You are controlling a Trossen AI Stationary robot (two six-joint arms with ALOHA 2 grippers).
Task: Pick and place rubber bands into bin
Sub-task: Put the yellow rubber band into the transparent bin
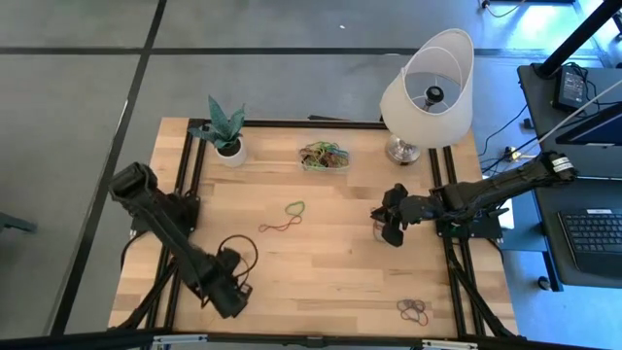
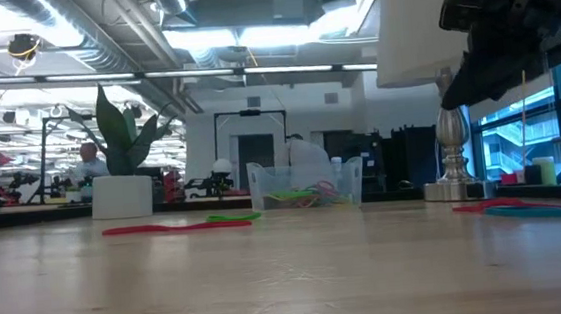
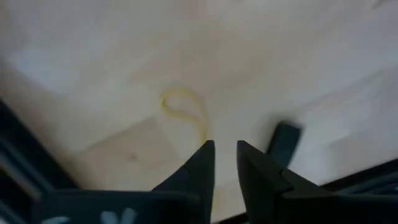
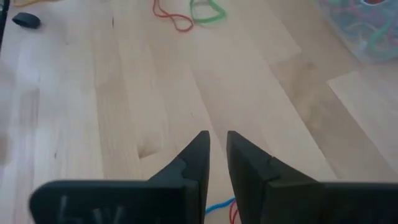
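Observation:
The clear bin (image 1: pixel 324 157) at the back middle of the table holds a tangle of coloured rubber bands (image 4: pixel 364 25). A green band (image 1: pixel 294 208) and a red band (image 1: pixel 275 227) lie loose at the table's middle, and a dark cluster (image 1: pixel 413 310) lies near the front right. My left gripper (image 3: pixel 224 149) points down at the front left, slightly open. A yellow band (image 3: pixel 185 109) lies on the wood just past its fingertips. My right gripper (image 4: pixel 217 140) hangs slightly open over the right side, with nothing between its fingers. Blue and red bands (image 4: pixel 219 208) lie on the table beneath it.
A small black block (image 3: pixel 284 142) lies beside the yellow band, close to my left gripper's fingers. A white plant pot (image 1: pixel 229 149) stands at the back left and a lamp (image 1: pixel 428 87) at the back right. Black rails (image 1: pixel 185 185) run along the table's sides.

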